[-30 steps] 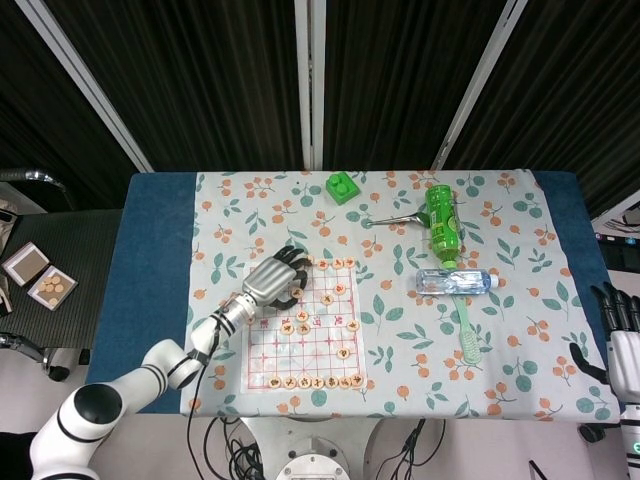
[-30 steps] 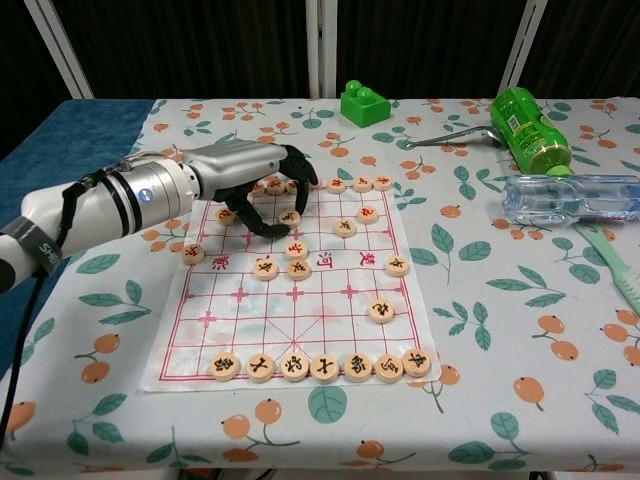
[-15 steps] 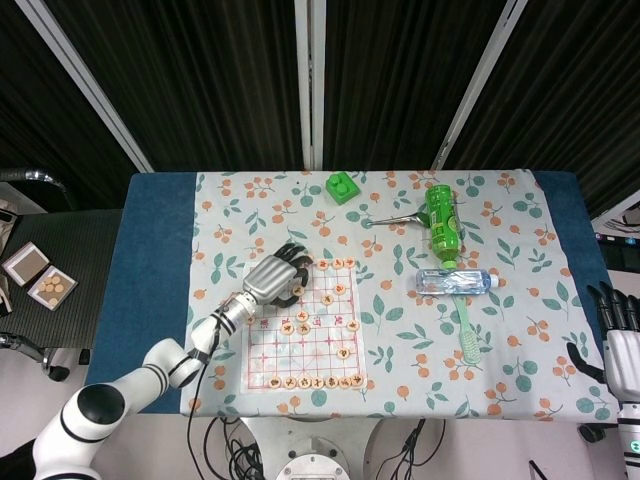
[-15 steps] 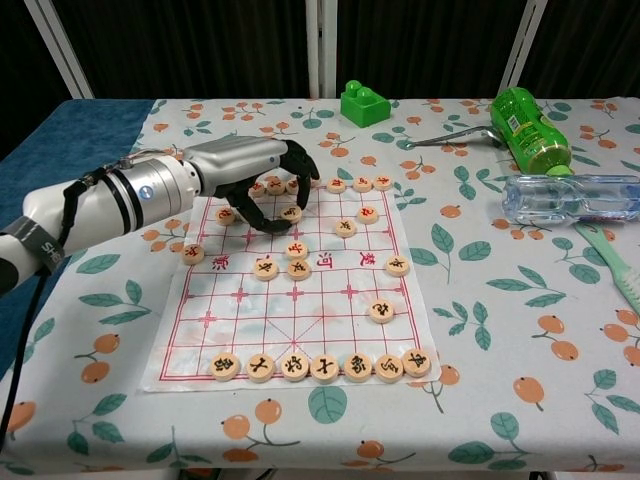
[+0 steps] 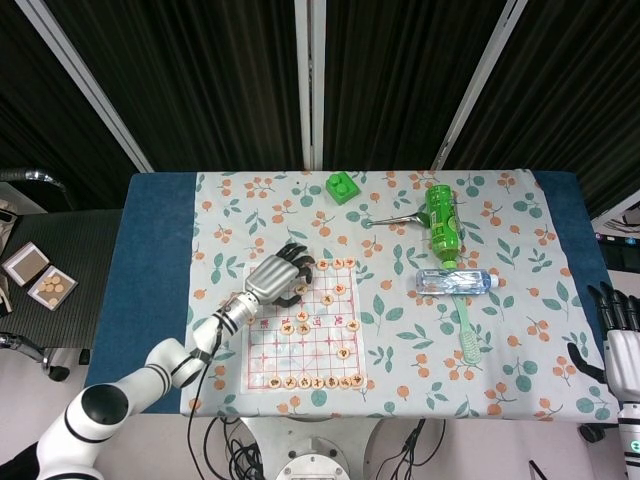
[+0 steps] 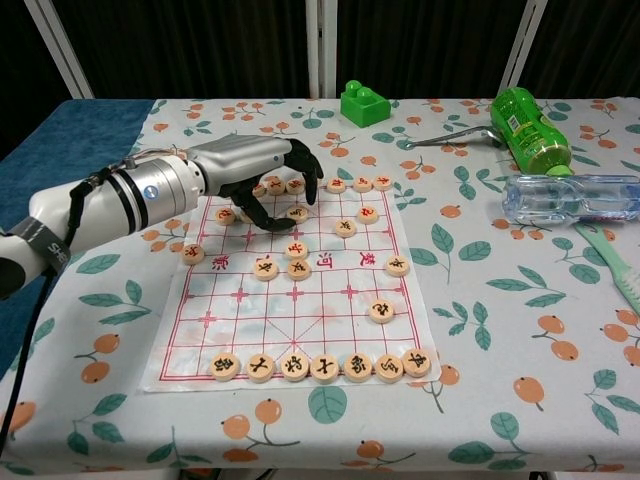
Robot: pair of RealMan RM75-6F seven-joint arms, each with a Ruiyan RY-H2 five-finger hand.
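Silver metal with black fingers, the left hand (image 6: 255,178) hangs over the far left corner of the paper chess board with red grid lines (image 6: 290,300). Its fingers (image 6: 300,165) are curved downward above the round wooden chess pieces (image 6: 297,212) of the back row, with the thumb (image 6: 262,219) low near the board. I cannot tell if a piece is pinched between them or only touched.

Other wooden pieces lie across the board, and a row of them (image 6: 320,366) stands along the near edge. The right hand (image 5: 620,345) is at the right edge of the table in the head view, well apart from the board, with fingers pointing up and holding nothing.

On the flower-pattern tablecloth (image 6: 480,340) there are a green toy block (image 6: 364,103), a green plastic bottle (image 6: 528,130), a clear plastic bottle (image 6: 570,198) and a metal spoon (image 6: 452,138).
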